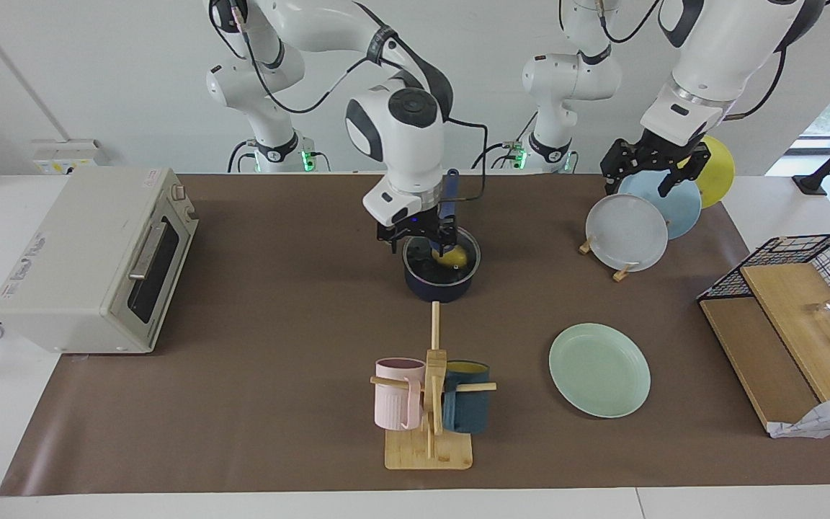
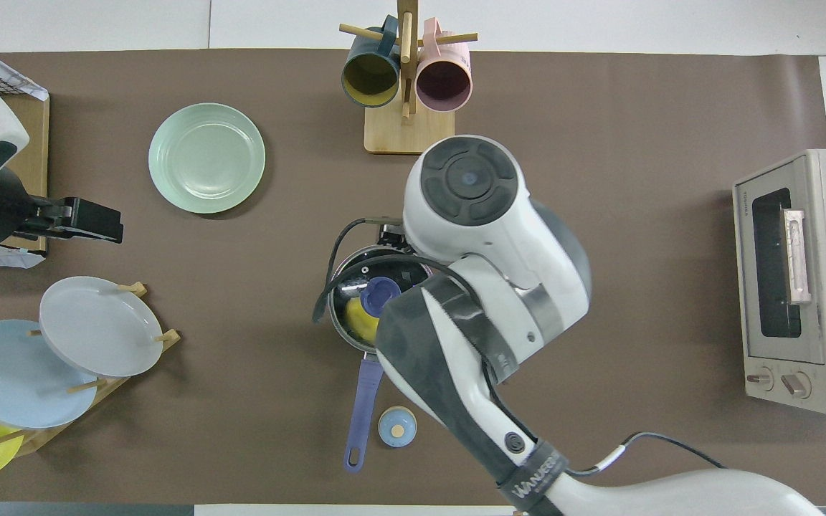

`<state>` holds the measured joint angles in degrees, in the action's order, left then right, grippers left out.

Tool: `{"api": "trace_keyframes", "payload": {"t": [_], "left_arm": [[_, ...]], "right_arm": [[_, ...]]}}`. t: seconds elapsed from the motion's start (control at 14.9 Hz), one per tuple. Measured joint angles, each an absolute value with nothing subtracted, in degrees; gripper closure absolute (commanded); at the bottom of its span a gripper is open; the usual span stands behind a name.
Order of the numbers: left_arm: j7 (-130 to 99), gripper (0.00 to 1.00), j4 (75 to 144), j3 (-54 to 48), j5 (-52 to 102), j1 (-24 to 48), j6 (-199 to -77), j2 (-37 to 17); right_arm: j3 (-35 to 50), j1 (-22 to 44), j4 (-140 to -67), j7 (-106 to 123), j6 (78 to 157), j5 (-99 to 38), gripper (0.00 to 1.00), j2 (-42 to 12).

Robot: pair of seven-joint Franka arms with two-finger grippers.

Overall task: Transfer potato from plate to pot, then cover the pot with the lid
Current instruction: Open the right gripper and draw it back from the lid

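Glass lid point(image 2: 372, 304) sits on the pot point(image 1: 438, 285), and through it I see the potato point(image 2: 359, 321). My overhead view shows the lid's blue knob, which the facing view hides under the right gripper point(image 1: 421, 235), jaws apart just above the rim. The plate point(image 1: 599, 369) lies bare. Left gripper point(image 1: 651, 167) waits spread beside the rack plates point(image 1: 627, 232).
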<state>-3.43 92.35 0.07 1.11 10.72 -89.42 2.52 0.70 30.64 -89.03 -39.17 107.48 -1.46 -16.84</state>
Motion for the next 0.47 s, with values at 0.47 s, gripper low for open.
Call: {"api": "trace_keyframes", "payload": {"t": [0.47], "left_arm": [[-3.43, 0.0, 92.35, 0.08, 1.11, 10.72, -89.64, 2.52]], "right_arm": [[0.53, 16.66, -87.12, -19.96, 93.82, -1.51, 0.0, -8.06]]}}
